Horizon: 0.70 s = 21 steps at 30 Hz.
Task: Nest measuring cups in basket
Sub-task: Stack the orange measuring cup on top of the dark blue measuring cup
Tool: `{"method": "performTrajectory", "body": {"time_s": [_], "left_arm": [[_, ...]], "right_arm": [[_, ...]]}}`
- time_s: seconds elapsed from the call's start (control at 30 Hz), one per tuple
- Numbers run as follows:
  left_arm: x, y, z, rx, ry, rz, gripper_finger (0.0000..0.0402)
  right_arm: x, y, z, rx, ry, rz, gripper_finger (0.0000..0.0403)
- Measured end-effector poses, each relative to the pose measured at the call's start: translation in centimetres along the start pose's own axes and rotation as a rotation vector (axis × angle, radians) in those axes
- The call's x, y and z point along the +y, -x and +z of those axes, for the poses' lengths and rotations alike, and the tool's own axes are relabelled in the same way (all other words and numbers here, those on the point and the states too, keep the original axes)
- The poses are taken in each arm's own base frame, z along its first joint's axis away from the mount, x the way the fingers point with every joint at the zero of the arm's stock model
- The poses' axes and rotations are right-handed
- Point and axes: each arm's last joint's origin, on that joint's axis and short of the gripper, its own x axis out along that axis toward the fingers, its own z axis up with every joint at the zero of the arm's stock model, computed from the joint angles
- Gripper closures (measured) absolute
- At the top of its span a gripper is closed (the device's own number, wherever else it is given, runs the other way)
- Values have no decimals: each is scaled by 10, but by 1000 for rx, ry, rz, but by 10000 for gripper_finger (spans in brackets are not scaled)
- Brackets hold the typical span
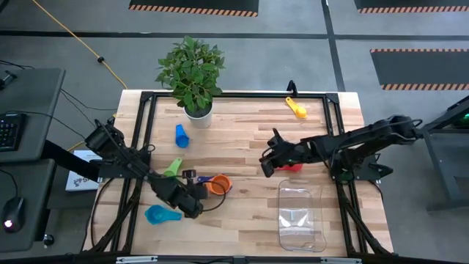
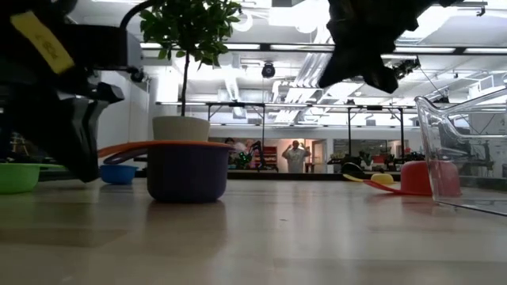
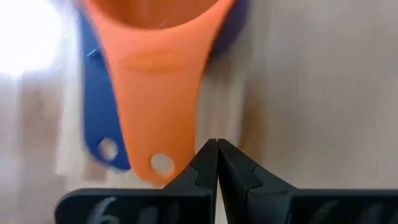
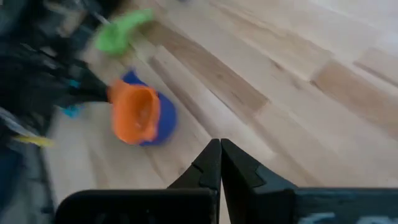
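The orange cup [image 1: 218, 183] sits nested in the dark blue cup [image 2: 186, 172], their handles stacked [image 3: 155, 93]. My left gripper [image 1: 193, 196] is shut, low at the table, right at the end of the orange handle. My right gripper [image 1: 270, 163] is shut and raised above the table, beside the red cup [image 1: 293, 167]. In its wrist view the right gripper [image 4: 219, 152] looks toward the nested pair [image 4: 140, 115]. The green cup [image 1: 173, 167], a blue cup [image 1: 182, 136], the light blue cup [image 1: 161, 214] and the yellow cup [image 1: 296, 108] lie apart on the table. The clear basket [image 1: 300, 218] stands near the right front. My left gripper [image 3: 217, 152] has its shut fingertips beside the hole end of the orange cup's handle [image 3: 163, 163], coming along the handle from its free end. Whether the tips touch the handle, I cannot tell. The cup stands upright inside the dark blue one on the table.
A white plant pot [image 1: 198, 114] with a leafy plant stands at the far edge, left of centre. A black frame [image 1: 139, 147] runs round the tabletop. Bare wood [image 1: 242, 139] lies between the two grippers and in front of the basket's left side.
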Motion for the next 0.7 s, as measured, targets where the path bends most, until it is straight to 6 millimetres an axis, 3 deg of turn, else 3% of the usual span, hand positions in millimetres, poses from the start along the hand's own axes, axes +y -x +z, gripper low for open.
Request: {"method": "performTrajectory", "body": {"time_s": [0.13,0.43,0.7], "left_arm": [[5,-1,2,-11,-19,42,401],[23,-8,9,19,-74,96,401],[37,-14,16,37,-112,114,401]], "right_arm": [[5,-18,-3,17,-114,42,403],[5,-97,-30,151,-264,65,403],[27,-151,-24,141,-256,19,403]]}}
